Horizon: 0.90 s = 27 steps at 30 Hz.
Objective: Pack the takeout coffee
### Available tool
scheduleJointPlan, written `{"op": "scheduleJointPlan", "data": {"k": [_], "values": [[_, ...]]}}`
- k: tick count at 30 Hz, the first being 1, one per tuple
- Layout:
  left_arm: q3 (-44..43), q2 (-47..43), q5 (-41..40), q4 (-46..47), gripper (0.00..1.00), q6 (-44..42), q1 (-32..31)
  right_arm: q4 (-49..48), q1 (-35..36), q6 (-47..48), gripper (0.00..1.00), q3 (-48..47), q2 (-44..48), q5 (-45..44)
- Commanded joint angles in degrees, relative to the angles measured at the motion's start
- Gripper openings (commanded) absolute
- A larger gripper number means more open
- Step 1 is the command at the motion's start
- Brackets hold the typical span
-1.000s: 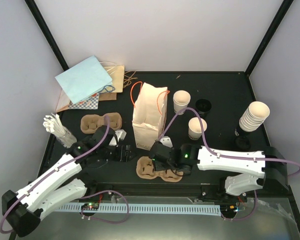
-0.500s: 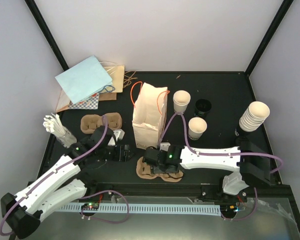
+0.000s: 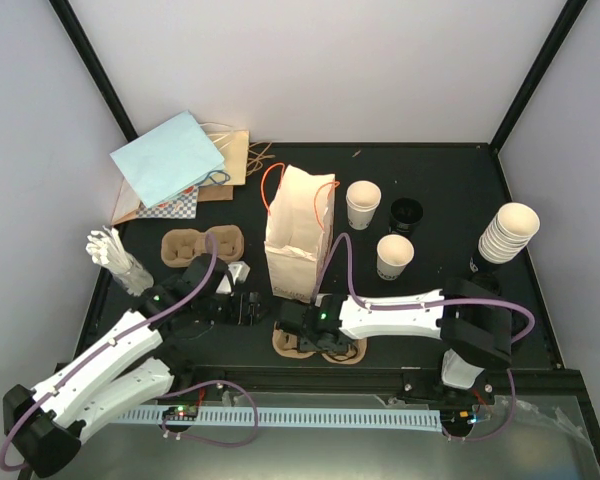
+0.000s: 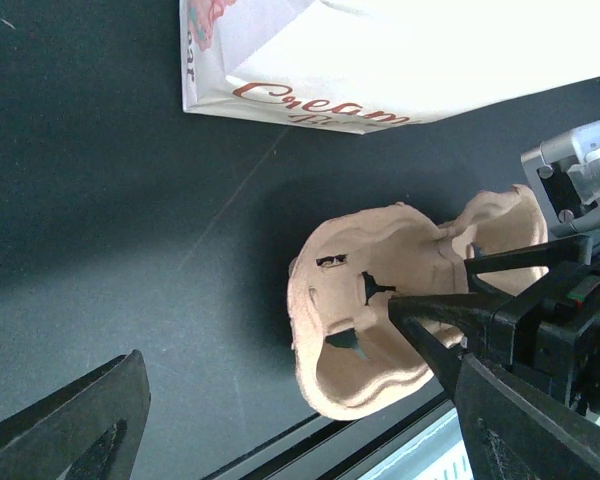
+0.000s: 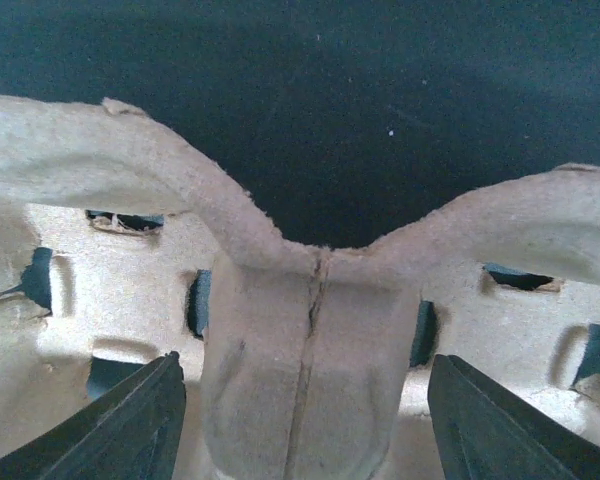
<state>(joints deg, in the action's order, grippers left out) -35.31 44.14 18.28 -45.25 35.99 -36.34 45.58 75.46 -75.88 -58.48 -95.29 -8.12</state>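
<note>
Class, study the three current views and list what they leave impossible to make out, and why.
Top external: the inside of the paper bag, hidden by its own walls.
Top external: the middle of the near pulp tray, covered by the right gripper.
Left wrist: the bag's printed wording, cut off by the top edge.
Right wrist: the tray's outer wells, cut off by the left and right edges.

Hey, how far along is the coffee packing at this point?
Done: nothing visible. The far cup and near cup stand on the table beside the bag, and the front tray is empty. In hand: the open right gripper straddles that tray's middle ridge. Left: seating cups and bagging them.
</note>
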Motion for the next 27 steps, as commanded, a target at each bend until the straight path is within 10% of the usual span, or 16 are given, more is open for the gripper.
{"op": "scheduleJointPlan", "data": {"k": [1, 27], "values": [[0.4, -1.2, 1.4, -0.3, 0.86, -0.5, 0.4, -0.7, -0.2, -2.4, 0.68, -0.3, -0.7, 0.0], [-0.1, -1.1, 1.0, -0.3, 0.86, -0.6, 0.7, 3.7, 1.3, 2.9, 0.45, -1.2, 7.6, -3.4]]}}
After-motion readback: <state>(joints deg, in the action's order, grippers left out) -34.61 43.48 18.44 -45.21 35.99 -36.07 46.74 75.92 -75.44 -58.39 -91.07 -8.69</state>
